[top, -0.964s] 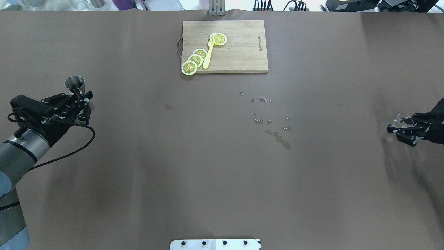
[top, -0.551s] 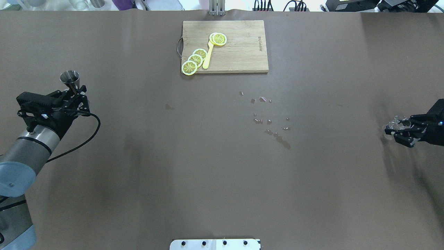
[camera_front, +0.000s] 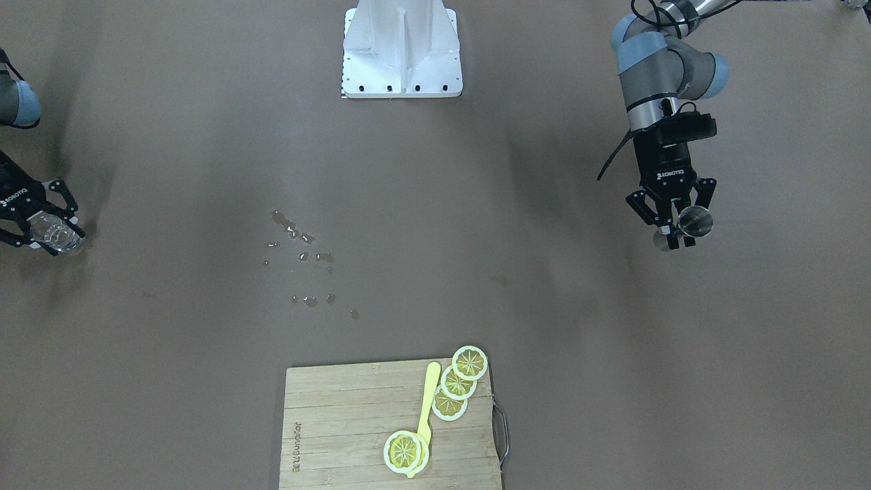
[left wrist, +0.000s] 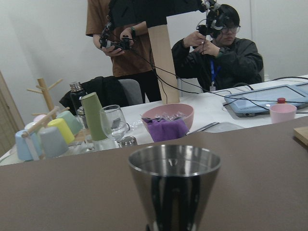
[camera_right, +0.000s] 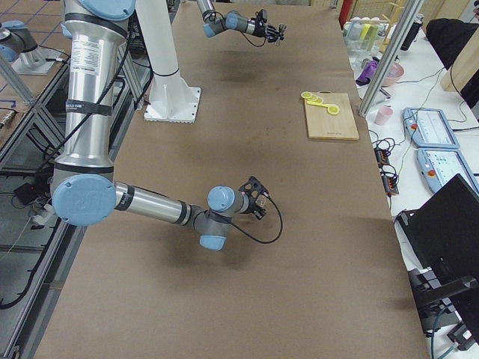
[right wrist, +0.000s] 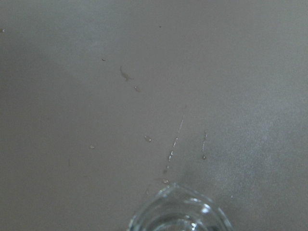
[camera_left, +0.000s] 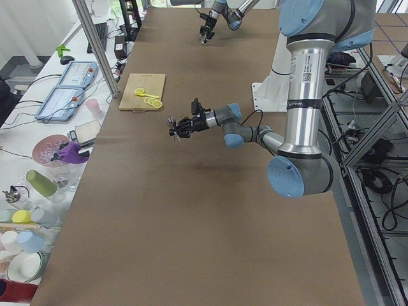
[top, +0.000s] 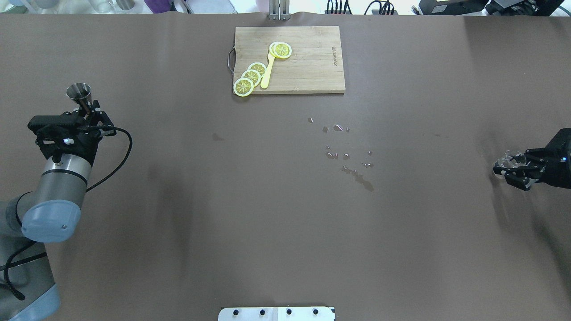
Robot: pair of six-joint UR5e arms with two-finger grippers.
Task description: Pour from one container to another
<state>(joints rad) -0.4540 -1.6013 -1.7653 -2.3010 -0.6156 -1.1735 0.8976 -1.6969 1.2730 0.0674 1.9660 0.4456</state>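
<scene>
A: The left gripper [top: 86, 110] is clamping its fingers on the narrow lower part of a shiny steel cone-shaped cup [top: 79, 92], out at the left side of the brown table [top: 178, 232].

B: And that cup is standing upright, mouth up. The left wrist camera is showing its rim level.

A: Over at the right edge, the right gripper [top: 505, 169] is gripping a small clear glass vessel [top: 508, 158], with its fingers pressing in on the sides.

B: So the two containers are sitting well apart, one at each end of the table.

A: In the middle, scattered water drops [top: 343, 154] are glinting on the brown surface, a bit right of centre.

B: At the far edge a wooden cutting board [top: 312, 67] is carrying yellow lemon slices [top: 251, 76]. A yellow spoon [top: 266, 76] is lying among them, and one slice is resting at its far end.

A: Whether the glass is holding any liquid, I'm not making out from here.
</scene>
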